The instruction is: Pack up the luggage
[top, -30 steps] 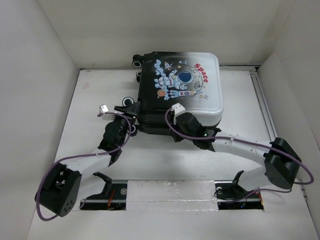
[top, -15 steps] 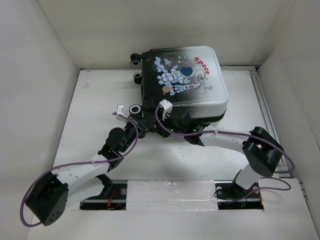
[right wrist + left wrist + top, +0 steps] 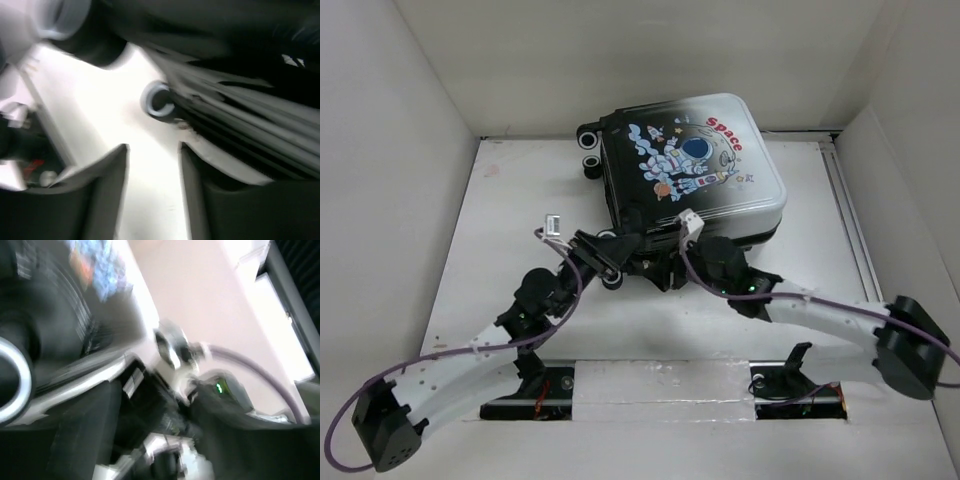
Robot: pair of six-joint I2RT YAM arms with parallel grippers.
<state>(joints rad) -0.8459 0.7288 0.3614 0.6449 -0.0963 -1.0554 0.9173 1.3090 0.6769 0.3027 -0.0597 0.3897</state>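
The luggage [image 3: 695, 165] lies shut at the back of the table with its astronaut print up, turned askew, and black-and-white wheels [image 3: 588, 138] on its left side. My left gripper [image 3: 608, 252] is at its near-left corner beside a wheel [image 3: 612, 276]. In the blurred left wrist view its fingers stand wide apart, the dark shell [image 3: 55, 305] and a wheel [image 3: 10, 382] close by. My right gripper [image 3: 665, 268] sits under the near edge. It is open [image 3: 152, 190] over bare table, with the luggage's ribbed edge [image 3: 240, 130] and a wheel [image 3: 159, 102] just ahead.
White walls close the table [image 3: 520, 200] in on the left, back and right. A rail [image 3: 848, 215] runs along the right side. The two arm bases and a taped strip [image 3: 660, 380] line the near edge. The right arm with its green light [image 3: 220, 387] crosses the left wrist view.
The right gripper has opened from shut and the left has opened wider. The luggage has turned and shifted right, its near side swung to the right. The left arm has stretched forward and the right arm has risen.
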